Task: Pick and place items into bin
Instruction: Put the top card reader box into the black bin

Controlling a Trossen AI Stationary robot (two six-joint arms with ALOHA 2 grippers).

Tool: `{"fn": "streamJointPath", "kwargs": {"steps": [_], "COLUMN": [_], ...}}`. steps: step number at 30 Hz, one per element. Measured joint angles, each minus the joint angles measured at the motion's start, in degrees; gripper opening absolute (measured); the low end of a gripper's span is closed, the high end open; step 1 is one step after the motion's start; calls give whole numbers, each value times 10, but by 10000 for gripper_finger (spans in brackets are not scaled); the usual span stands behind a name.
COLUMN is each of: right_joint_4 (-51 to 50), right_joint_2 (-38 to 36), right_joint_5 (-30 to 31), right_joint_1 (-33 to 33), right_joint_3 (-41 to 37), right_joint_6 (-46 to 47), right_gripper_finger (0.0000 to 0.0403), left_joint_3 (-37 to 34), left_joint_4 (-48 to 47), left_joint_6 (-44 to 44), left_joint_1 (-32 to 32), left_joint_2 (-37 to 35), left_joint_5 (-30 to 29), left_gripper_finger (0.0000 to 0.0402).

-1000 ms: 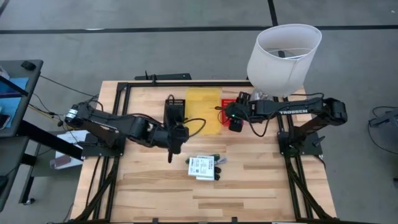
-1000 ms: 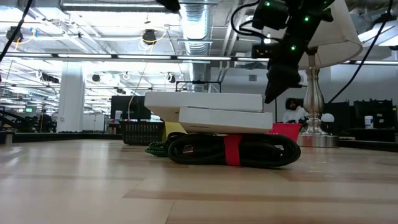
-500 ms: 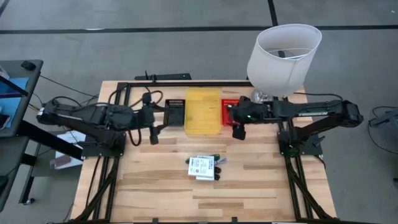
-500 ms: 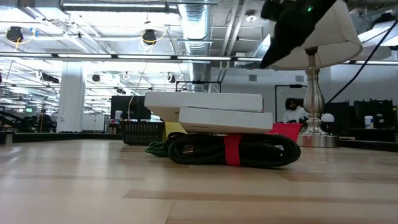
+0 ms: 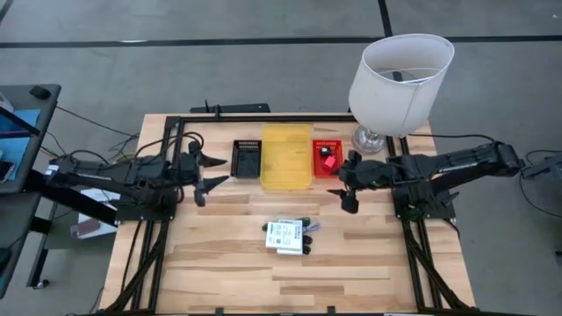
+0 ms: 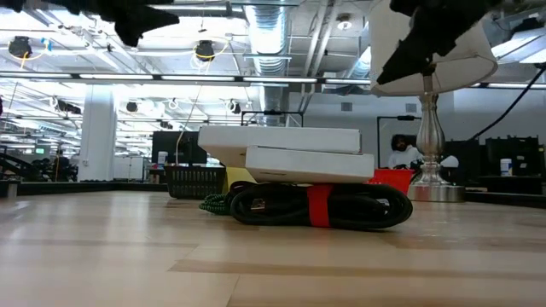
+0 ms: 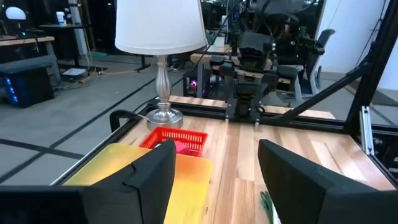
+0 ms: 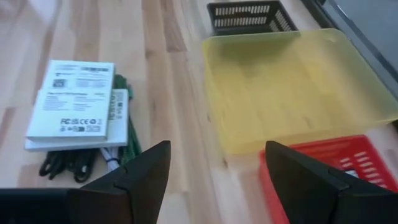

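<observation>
Two white labelled flat packs (image 5: pixel 284 235) lie stacked on a coiled black cable with a red strap (image 6: pixel 317 206) and green-and-black pieces (image 8: pixel 122 134), in the table's middle toward the near edge. My left gripper (image 5: pixel 214 171) hangs open above the table, left of the black bin (image 5: pixel 248 158). My right gripper (image 5: pixel 345 183) hangs open just near-right of the red bin (image 5: pixel 327 158), which holds a small dark piece (image 5: pixel 329 162). The yellow bin (image 5: pixel 286 156) stands between the two. The wrist views show each gripper (image 7: pixel 216 162) (image 8: pixel 217 162) holding nothing.
A white-shaded lamp (image 5: pixel 399 75) stands at the far right corner, close behind my right arm. A black frame (image 5: pixel 263 117) runs along the far edge. Bare wood lies near and to both sides of the pile.
My left gripper has drawn back from beside the pile toward the table's left and far side. My right gripper has moved off the red bin toward the near-right. The pile has stayed still.
</observation>
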Motion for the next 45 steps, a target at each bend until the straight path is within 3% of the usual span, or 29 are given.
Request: {"fn": "streamJointPath", "kwargs": {"steps": [10,25,32,36,45], "right_joint_4": [264,532,576,599,593], "right_joint_2": [-26,95,140,171,244], "right_joint_5": [29,28,33,82,239], "right_joint_1": [31,29,37,56,127], "right_joint_3": [-135,-143,-143,-137,-71], "right_joint_6": [0,52,52,26,-153], "right_gripper_finger": [258,258,258,258,258], "left_joint_3": [-21,-21,-21,-21,-21], "left_joint_4": [-5,-11,-32,-62,-119], "left_joint_6": [16,38,12,5,18], "left_joint_1": [0,0,0,0,0], "left_joint_2": [-26,-5,-34,-68,-103], "left_joint_5": [16,25,-68,-93,-94], "left_gripper_finger": [221,221,221,221,221]}}
